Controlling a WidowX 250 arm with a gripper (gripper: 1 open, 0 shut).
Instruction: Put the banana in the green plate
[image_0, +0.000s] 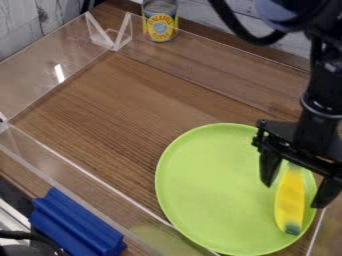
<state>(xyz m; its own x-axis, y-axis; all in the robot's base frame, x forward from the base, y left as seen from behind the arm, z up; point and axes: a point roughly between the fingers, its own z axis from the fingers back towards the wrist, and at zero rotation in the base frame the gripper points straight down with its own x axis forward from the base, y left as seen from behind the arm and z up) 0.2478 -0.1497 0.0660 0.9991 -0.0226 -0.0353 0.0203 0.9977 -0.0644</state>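
Here the green plate (214, 180) lies on the wooden table (134, 100) at the near right, the largest thing in view, flat with a low raised rim. The banana (291, 202) already rests on it, along the plate's right edge, its length running near to far and its dark tip toward the near side.

The banana looks like a small toy, so it is probably light and stiff, with a smooth skin that could slip between hard fingers. Being curved and narrow, it is likely best taken across its middle, where it is thickest, with the fingers on either side of its width.

The gripper (293, 188) hangs straight down over the far half of the banana, jaws spread wide and one finger on each side. It holds nothing. Whether the fingertips touch the plate or the banana cannot be told from this view, since the fingers cover part of the fruit.
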